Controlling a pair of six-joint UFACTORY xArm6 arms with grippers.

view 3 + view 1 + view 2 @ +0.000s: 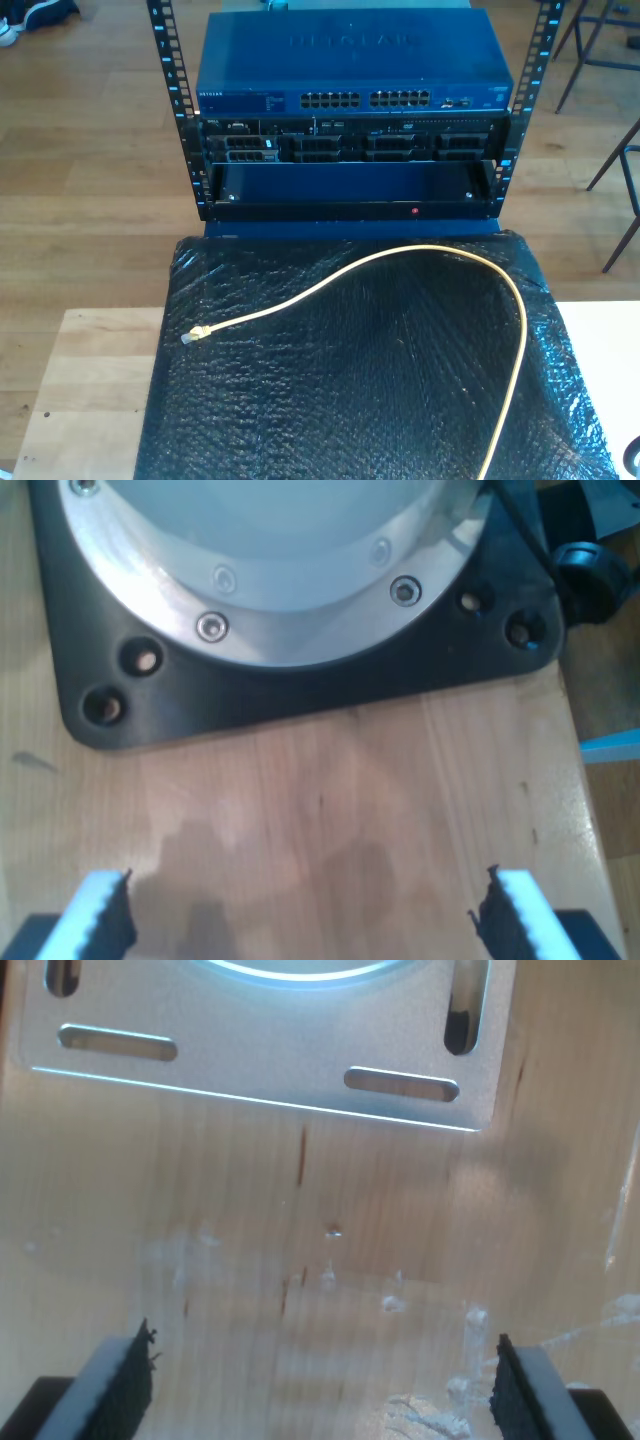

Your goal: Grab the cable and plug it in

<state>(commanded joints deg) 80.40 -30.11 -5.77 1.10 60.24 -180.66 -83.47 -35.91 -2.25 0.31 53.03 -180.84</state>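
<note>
Cable lying loose, both claws spread wide over bare wood.
The cable (420, 252) is seen curved across the black-covered worktop (360, 400); my first claw (300, 915) and my second claw (320, 1385) grip nothing.

Yellow cable (430, 252) on glossy black bubble-textured mat (370, 400), before dark blue switch (350, 60).

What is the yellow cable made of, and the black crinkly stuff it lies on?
The cable looks like smooth, bendy plastic or rubber sheathing: it curves loosely and shines a little. Its plug seems clear plastic. The black sheet looks like bubble wrap or similar plastic film, glossy and dimpled.
</note>
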